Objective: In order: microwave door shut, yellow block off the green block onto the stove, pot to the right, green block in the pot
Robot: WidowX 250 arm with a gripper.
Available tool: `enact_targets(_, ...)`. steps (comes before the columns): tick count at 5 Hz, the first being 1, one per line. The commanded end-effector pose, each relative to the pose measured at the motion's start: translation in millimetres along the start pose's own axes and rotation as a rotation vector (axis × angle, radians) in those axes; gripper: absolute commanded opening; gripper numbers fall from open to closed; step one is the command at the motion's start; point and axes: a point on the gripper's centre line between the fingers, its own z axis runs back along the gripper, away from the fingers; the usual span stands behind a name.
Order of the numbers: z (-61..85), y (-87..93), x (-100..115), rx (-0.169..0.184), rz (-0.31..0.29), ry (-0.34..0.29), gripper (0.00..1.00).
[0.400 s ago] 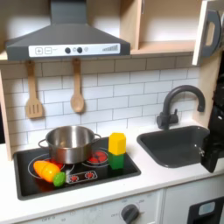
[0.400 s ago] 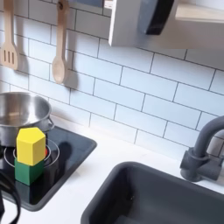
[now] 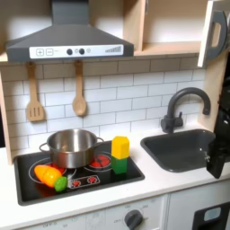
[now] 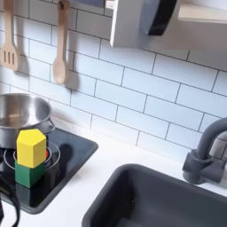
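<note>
In the first exterior view the white microwave door (image 3: 214, 31) stands swung open at the top right, its dark handle showing. A yellow block (image 3: 120, 146) (image 4: 31, 147) sits on top of a green block (image 3: 119, 164) (image 4: 29, 173) on the black stove (image 3: 90, 182) (image 4: 75, 155), in both exterior views. Just to the left of the blocks the steel pot (image 3: 72, 146) (image 4: 19, 117) rests on a rear burner. My gripper (image 3: 218, 154) is a dark shape at the first exterior view's right edge, over the sink's right end and far from the blocks. Its fingers are not distinguishable.
Orange-and-yellow toy food (image 3: 48, 174) and a lime-green piece (image 3: 61, 184) lie on the stove's front left. A dark sink (image 3: 180, 148) with a faucet (image 3: 176, 108) fills the right. A wooden spatula (image 3: 34, 94) and spoon (image 3: 79, 90) hang under the range hood (image 3: 70, 36).
</note>
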Motion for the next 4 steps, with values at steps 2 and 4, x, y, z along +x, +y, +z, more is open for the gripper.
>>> enact_targets(2, -8.3, 11.1, 16.1, -0.007, -0.003, -0.068, 1.00)
enact_targets(4, -16.8, 27.0, 39.7, 0.002, 0.059, -0.086, 1.00)
